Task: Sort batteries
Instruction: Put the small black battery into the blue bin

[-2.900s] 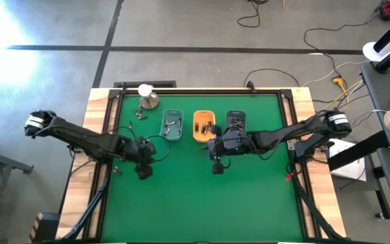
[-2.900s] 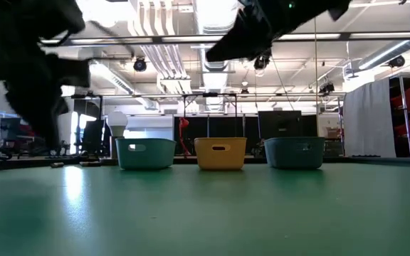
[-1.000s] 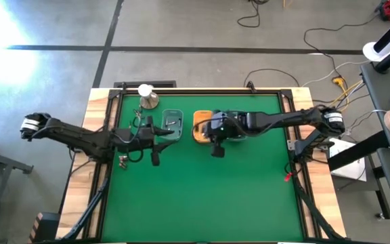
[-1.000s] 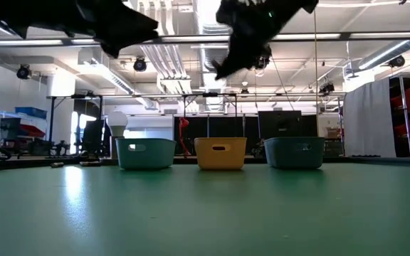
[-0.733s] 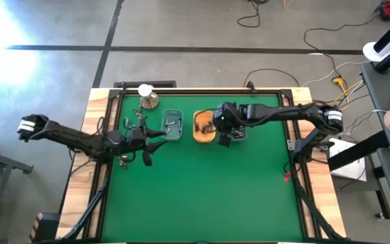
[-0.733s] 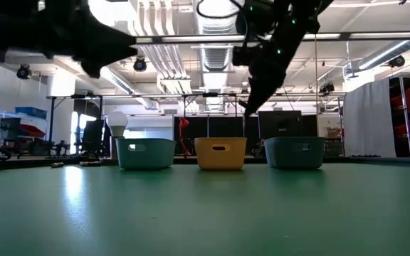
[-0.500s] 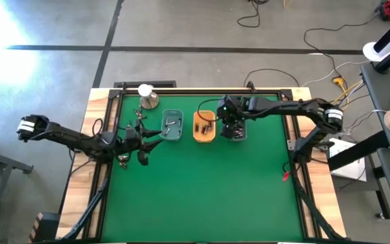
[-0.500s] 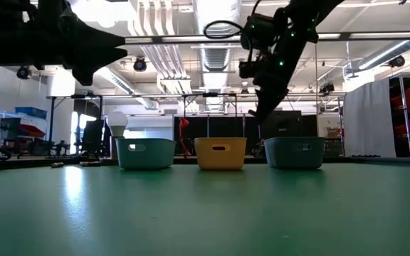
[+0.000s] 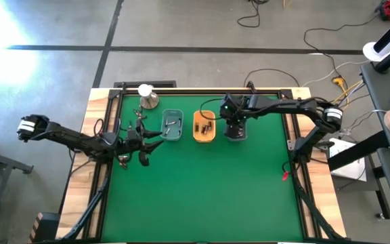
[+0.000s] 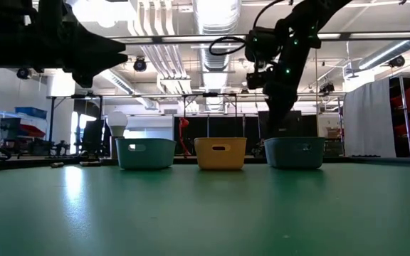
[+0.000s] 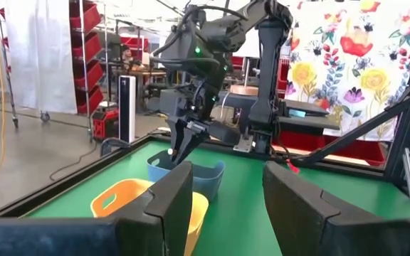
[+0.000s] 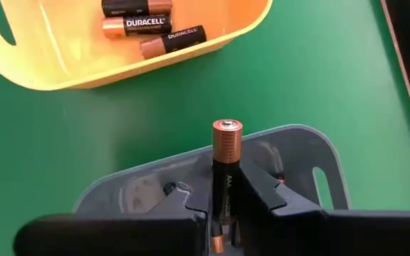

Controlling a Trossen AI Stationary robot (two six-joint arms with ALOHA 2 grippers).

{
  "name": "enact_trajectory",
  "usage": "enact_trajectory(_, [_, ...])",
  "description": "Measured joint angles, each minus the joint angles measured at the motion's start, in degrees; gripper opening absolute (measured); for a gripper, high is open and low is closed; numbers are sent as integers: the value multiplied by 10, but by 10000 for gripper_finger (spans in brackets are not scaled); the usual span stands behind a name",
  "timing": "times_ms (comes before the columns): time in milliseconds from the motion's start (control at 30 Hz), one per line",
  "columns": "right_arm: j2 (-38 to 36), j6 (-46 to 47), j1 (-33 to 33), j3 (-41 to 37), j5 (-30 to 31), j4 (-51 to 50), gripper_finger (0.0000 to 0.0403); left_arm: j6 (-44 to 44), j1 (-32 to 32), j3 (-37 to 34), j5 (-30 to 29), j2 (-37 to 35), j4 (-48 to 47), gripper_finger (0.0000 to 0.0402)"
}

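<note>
Three small trays stand in a row at the far side of the green mat: teal (image 9: 172,126), yellow (image 9: 204,129) and blue-grey (image 9: 236,131). Three dark-and-copper batteries (image 12: 144,28) lie in the yellow tray (image 12: 62,71). My right gripper (image 12: 227,203) is above the blue-grey tray (image 12: 148,186), shut on one AAA battery (image 12: 226,167). In the low view it hangs just over that tray (image 10: 294,152). My left gripper (image 11: 230,206) stands open and empty to the left of the teal tray (image 9: 149,139), pointing level toward the table's right. My right gripper pinches the AAA battery between its two fingers (image 12: 258,192) on the long sides of its dark lower part (image 12: 225,186). The battery lies along the fingers and its coppery end (image 12: 227,139) sticks out past their tips. The fingers slant down from above; the battery is clear of the tray.
A round metal dome with a white ball (image 9: 147,99) stands at the far left corner. The black frame (image 9: 99,108) rims the mat. The near half of the mat (image 9: 202,196) is open green surface.
My right gripper has carried the battery from the near side of the yellow tray toward the far edge and the right, tipping downward, and now stands over the blue-grey tray. My left gripper has moved toward the table's far edge and risen and opened, then kept still.
</note>
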Motion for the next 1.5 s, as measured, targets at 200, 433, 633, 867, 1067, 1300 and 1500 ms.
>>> enact_trajectory(200, [11,1,-2,-12,0,-18,28,-53,-1,0,7,0,-20,151])
enact_trajectory(433, [5,14,-2,-20,0,-75,28,-126,-1,0,20,2,-76,151])
enact_trajectory(633, [29,2,-5,-51,-8,-55,28,-92,-5,67,86,-14,-135,151])
enact_trajectory(867, [45,-22,-6,-57,-11,-51,28,-78,-23,209,111,-56,-491,151])
enact_trajectory(1067, [56,-41,-11,-67,-16,-20,28,-233,-25,327,36,-41,-851,151])
enact_trajectory(1300, [63,-44,-12,-69,-23,-3,42,-388,-33,340,102,11,-1042,151])
enact_trajectory(1500, [64,-44,-12,-69,-24,-1,89,-444,-37,302,193,55,-1055,151])
